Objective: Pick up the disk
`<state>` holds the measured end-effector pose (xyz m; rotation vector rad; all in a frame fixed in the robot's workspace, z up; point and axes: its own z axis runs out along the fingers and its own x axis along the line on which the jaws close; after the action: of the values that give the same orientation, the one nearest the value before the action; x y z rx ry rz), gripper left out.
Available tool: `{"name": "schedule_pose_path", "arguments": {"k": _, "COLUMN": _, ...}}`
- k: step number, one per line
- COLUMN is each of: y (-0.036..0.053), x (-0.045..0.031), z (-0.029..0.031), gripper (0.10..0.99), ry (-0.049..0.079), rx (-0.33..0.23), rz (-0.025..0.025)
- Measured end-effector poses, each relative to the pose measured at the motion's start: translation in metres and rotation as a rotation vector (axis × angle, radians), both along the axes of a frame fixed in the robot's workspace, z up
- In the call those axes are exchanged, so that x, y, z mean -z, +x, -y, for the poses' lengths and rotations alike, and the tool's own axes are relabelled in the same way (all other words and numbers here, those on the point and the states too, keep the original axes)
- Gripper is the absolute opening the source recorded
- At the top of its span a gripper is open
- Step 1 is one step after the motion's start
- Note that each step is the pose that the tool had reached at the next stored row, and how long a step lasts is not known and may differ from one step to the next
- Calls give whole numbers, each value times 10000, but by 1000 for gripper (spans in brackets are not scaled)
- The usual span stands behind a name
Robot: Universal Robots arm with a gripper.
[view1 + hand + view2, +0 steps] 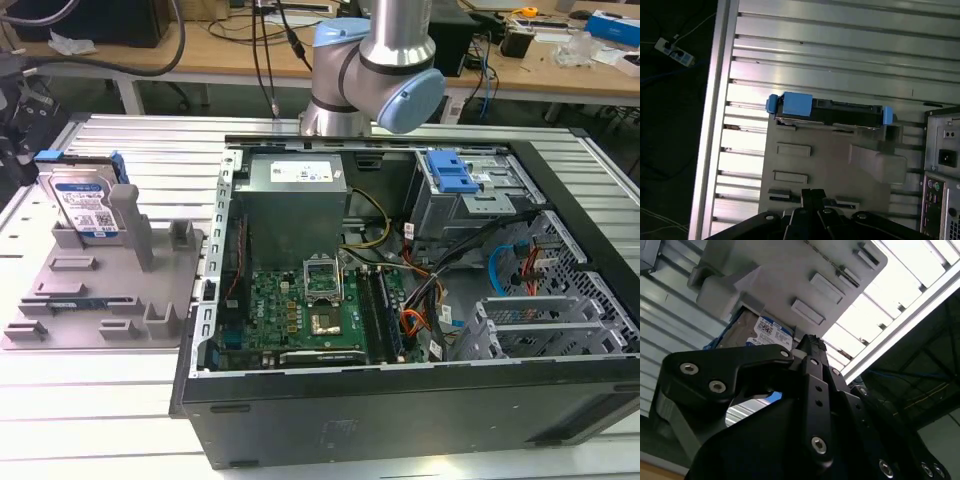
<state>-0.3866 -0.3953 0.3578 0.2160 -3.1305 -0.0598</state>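
Disk (88, 205) is standing on edge at the far end of the grey fixture tray (100, 300), label facing the exterior camera, blue rails showing on both sides, with a tall grey post (126, 212) sitting just in front of it. Tray is lying on the slatted tabletop (100, 420), at the exterior view's left of the open black computer case (400, 400). Arm (375, 60) is standing behind the case. In the exterior view the pincer (813, 192) is hanging near the tray's far end, close to the disk (830, 112). Pincer is looking clenched, gripping nothing.
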Motion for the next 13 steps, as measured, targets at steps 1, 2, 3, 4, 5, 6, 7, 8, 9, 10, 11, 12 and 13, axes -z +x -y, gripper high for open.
{"name": "schedule_pose_path", "arguments": {"k": 1, "y": 0, "x": 1, "z": 0, "gripper": 106, "ry": 0, "rx": -424, "rz": 0}}
{"name": "schedule_pose_path", "arguments": {"k": 2, "y": 0, "x": 2, "z": 0, "gripper": 106, "ry": 0, "rx": -916, "rz": 0}}
{"name": "schedule_pose_path", "arguments": {"k": 3, "y": 0, "x": 4, "z": 0, "gripper": 106, "ry": 0, "rx": -1499, "rz": 0}}
{"name": "schedule_pose_path", "arguments": {"k": 4, "y": 0, "x": 5, "z": 0, "gripper": 106, "ry": 0, "rx": -1727, "rz": 1}}
{"name": "schedule_pose_path", "arguments": {"k": 5, "y": 0, "x": 6, "z": 0, "gripper": 106, "ry": 0, "rx": -1929, "rz": 0}}
{"name": "schedule_pose_path", "arguments": {"k": 6, "y": 0, "x": 7, "z": 0, "gripper": 106, "ry": 0, "rx": -2212, "rz": 1}}
{"name": "schedule_pose_path", "arguments": {"k": 7, "y": 0, "x": 8, "z": 0, "gripper": 106, "ry": 0, "rx": -2572, "rz": 0}}
{"name": "schedule_pose_path", "arguments": {"k": 8, "y": 0, "x": 9, "z": 0, "gripper": 106, "ry": 0, "rx": -2845, "rz": 0}}
{"name": "schedule_pose_path", "arguments": {"k": 9, "y": 0, "x": 11, "z": 0, "gripper": 106, "ry": 0, "rx": -3302, "rz": 0}}
{"name": "schedule_pose_path", "arguments": {"k": 10, "y": 0, "x": 11, "z": 0, "gripper": 106, "ry": 0, "rx": -3493, "rz": 0}}
{"name": "schedule_pose_path", "arguments": {"k": 11, "y": 0, "x": 12, "z": 0, "gripper": 106, "ry": 0, "rx": -3690, "rz": 0}}
{"name": "schedule_pose_path", "arguments": {"k": 12, "y": 0, "x": 13, "z": 0, "gripper": 106, "ry": 0, "rx": -3891, "rz": 0}}
{"name": "schedule_pose_path", "arguments": {"k": 13, "y": 0, "x": 13, "z": 0, "gripper": 106, "ry": 0, "rx": -4049, "rz": 0}}
